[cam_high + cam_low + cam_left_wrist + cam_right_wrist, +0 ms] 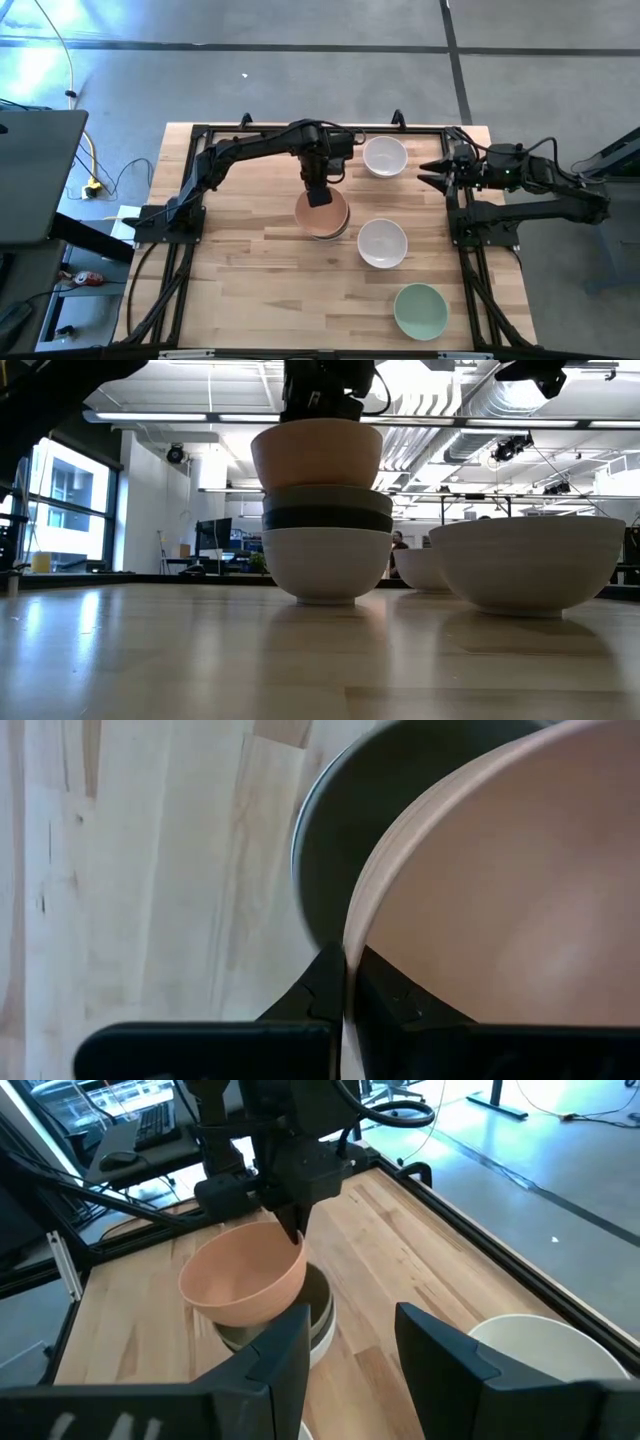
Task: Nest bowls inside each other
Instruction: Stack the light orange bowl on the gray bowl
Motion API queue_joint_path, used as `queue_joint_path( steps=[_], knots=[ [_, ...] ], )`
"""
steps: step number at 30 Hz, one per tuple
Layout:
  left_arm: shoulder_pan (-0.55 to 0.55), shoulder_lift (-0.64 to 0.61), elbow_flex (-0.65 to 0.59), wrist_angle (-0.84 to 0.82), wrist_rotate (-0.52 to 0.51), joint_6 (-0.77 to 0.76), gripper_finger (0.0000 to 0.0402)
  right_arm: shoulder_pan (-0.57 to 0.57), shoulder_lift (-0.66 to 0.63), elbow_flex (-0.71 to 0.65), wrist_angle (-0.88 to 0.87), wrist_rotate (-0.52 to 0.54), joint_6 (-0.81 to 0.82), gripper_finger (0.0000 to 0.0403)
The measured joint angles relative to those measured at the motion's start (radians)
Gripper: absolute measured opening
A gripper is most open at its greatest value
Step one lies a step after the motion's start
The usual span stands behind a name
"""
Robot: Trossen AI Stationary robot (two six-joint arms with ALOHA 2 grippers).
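Observation:
A stack stands mid-table: a white bowl (325,565) at the bottom, a black bowl (325,518) in it, an olive-grey bowl (327,498) on top. My left gripper (318,193) is shut on the peach-orange bowl (317,452) just over this stack. Two more white bowls (385,157) (382,243) and the pale green bowl (420,310) rest on their bases to the right. My right gripper (428,172) waits open above the table's right edge, next to the far white bowl. My left gripper pinches the peach-orange bowl's rim (352,935) on its far side, one finger inside the bowl and one outside. The fingers come from above, pointing down. The bowl hangs slightly tilted, its bottom at the olive-grey bowl's mouth (318,1295); whether they touch, I cannot tell.
A black frame (200,130) runs along the table's left, far and right edges. Bare wood (240,280) lies left of and in front of the stack. The near white bowl sits close to the stack's right side.

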Motion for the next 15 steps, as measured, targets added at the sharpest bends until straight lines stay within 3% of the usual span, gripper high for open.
queue_joint_path(
  steps=[15],
  knots=[
    [0.0,0.0,0.0,0.006,0.013,0.01,0.0,0.0,0.0,0.0,0.0,0.006,-0.001,0.0142]
  ],
)
